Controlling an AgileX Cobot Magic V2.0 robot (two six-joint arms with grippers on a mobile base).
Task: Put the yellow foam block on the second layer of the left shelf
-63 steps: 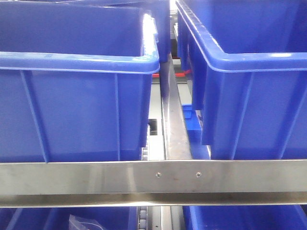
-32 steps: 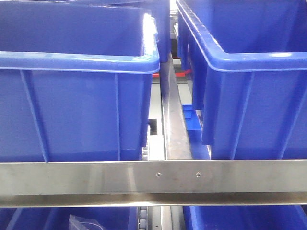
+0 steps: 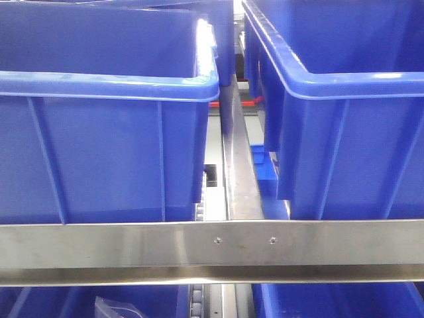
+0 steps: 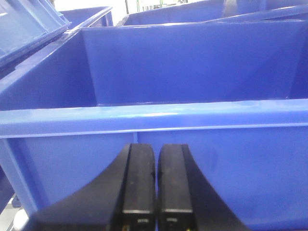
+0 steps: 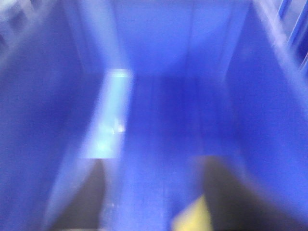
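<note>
The right wrist view is badly blurred. In it my right gripper point(image 5: 154, 192) hangs inside a blue bin point(image 5: 159, 96), its two dark fingers spread wide apart. A corner of the yellow foam block point(image 5: 192, 217) shows at the bottom edge against the inner side of the right finger point(image 5: 226, 192), well clear of the left finger point(image 5: 86, 197). My left gripper point(image 4: 156, 183) is shut with nothing between its pads, level with the outer front wall of another blue bin point(image 4: 154, 118). Neither gripper nor the block appears in the front view.
A steel shelf rail point(image 3: 212, 244) crosses the front view, with a steel divider point(image 3: 235, 165) running back between two large blue bins point(image 3: 99, 132) point(image 3: 351, 132). More blue bins sit on the layer below point(image 3: 331, 301), one with a clear plastic bag point(image 3: 112, 309).
The front view has shifted very slightly sideways. Nothing else visibly differs.
</note>
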